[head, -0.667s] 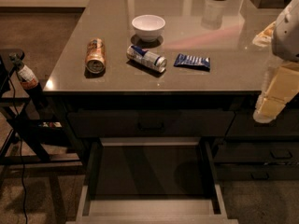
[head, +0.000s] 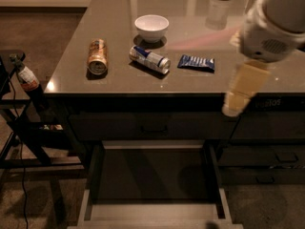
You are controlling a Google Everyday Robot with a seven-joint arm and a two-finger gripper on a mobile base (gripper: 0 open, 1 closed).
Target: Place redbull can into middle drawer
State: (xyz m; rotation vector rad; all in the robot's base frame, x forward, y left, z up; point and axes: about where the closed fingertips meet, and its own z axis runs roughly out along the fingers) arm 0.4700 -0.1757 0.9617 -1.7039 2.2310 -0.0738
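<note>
Claw, open, hovers right; slim blue can lying on the counter looks light, slick, best pinched mid-body.

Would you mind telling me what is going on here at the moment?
A one-armed robot is about to put the redbull can into the middle drawer. The can lies on its side on the counter, between an orange-gold can and a blue snack packet, in front of a white bowl. The gripper hangs to the right, well apart from the can. The drawer stands pulled open below.
</note>
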